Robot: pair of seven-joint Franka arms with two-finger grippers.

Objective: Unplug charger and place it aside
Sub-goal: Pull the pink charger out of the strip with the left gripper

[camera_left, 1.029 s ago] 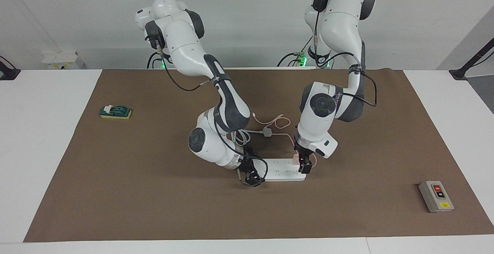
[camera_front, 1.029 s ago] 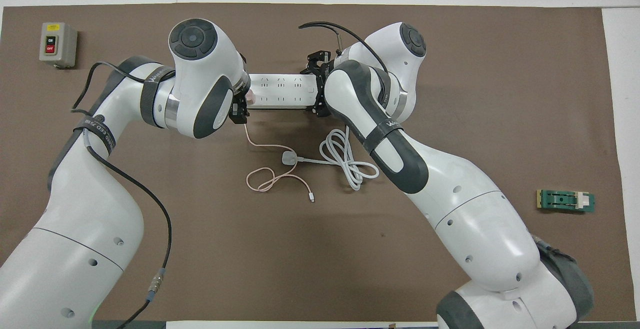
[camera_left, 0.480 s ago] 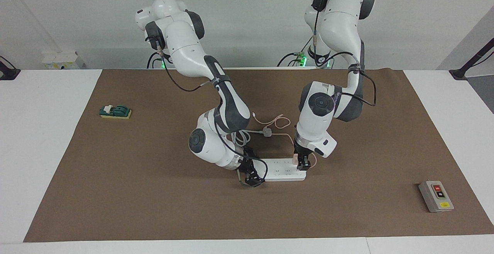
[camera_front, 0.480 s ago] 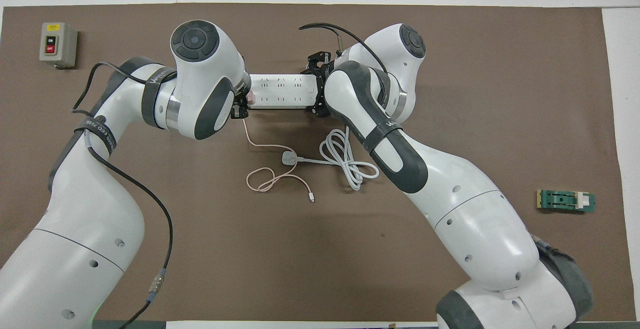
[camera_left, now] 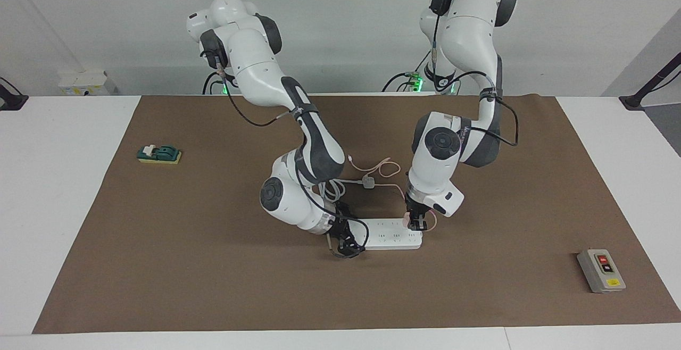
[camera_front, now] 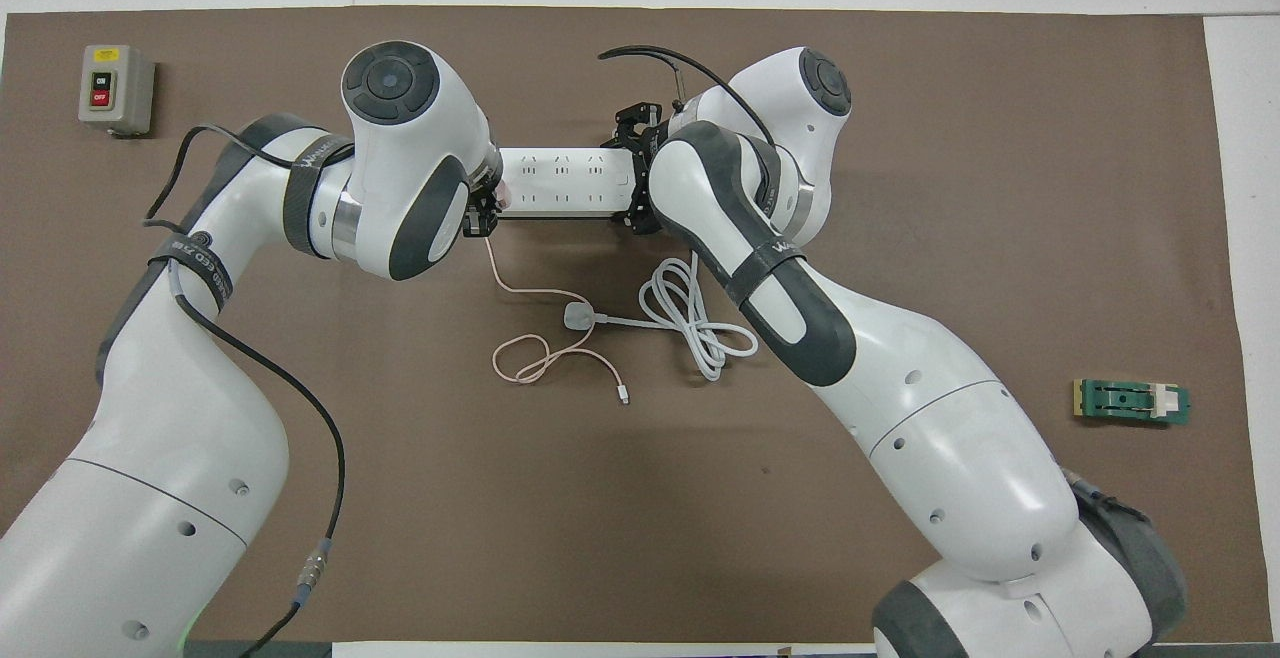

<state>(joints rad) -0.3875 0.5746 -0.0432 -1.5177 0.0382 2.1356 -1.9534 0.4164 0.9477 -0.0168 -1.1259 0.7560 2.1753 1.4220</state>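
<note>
The pale pink charger (camera_left: 408, 217) (camera_front: 503, 196) is plugged into the long white power strip (camera_left: 388, 235) (camera_front: 565, 183), at the end toward the left arm. My left gripper (camera_left: 416, 224) (camera_front: 485, 213) points down onto it and is shut on the charger, hiding most of it. The charger's thin pink cable (camera_left: 384, 168) (camera_front: 530, 358) loops over the mat, nearer to the robots than the strip. My right gripper (camera_left: 345, 243) (camera_front: 635, 176) grips the strip's other end, one finger on each long side.
A thick white cord (camera_front: 700, 328) with a white plug (camera_left: 368, 182) (camera_front: 578, 316) is coiled beside the pink cable. A grey switch box (camera_left: 601, 270) (camera_front: 116, 88) sits toward the left arm's end, and a green block (camera_left: 159, 153) (camera_front: 1132, 402) toward the right arm's end.
My left gripper's fingers were wide around the charger and have closed on it. The right arm and the power strip have not moved.
</note>
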